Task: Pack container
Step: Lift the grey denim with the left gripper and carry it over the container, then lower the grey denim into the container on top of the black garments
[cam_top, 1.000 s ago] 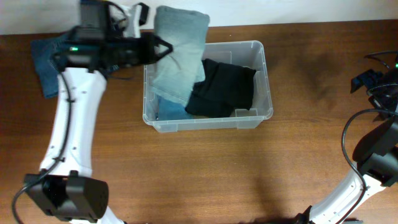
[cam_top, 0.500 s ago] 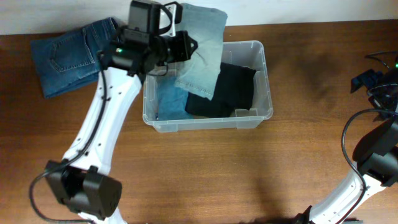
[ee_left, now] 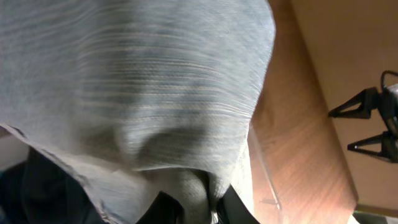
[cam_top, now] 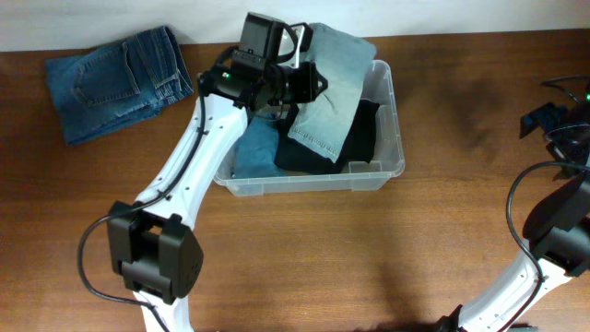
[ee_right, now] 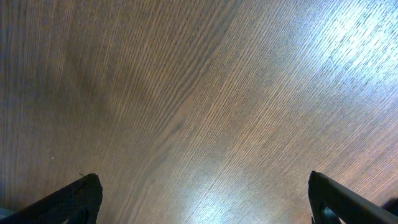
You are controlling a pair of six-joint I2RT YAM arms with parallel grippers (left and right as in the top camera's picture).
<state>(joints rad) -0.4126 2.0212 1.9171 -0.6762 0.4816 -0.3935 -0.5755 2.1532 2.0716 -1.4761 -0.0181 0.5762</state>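
White links [cam_top: 180, 180], black joints [cam_top: 155, 261], black cables [cam_top: 82, 261], black left hand [cam_top: 312, 83]

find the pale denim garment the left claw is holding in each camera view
Overhead: pale denim garment top centre, held over the container by the left claw.
Left wrist: fills most of the frame.
Right wrist: not in it.
Shared landmark: the wooden table.

No word, brand, number or sign is legible in any view. The container [cam_top: 313, 182] has its base under clothes. The pale denim garment [ee_left: 137, 81] shows only weave. Any finer print is perhaps too small.
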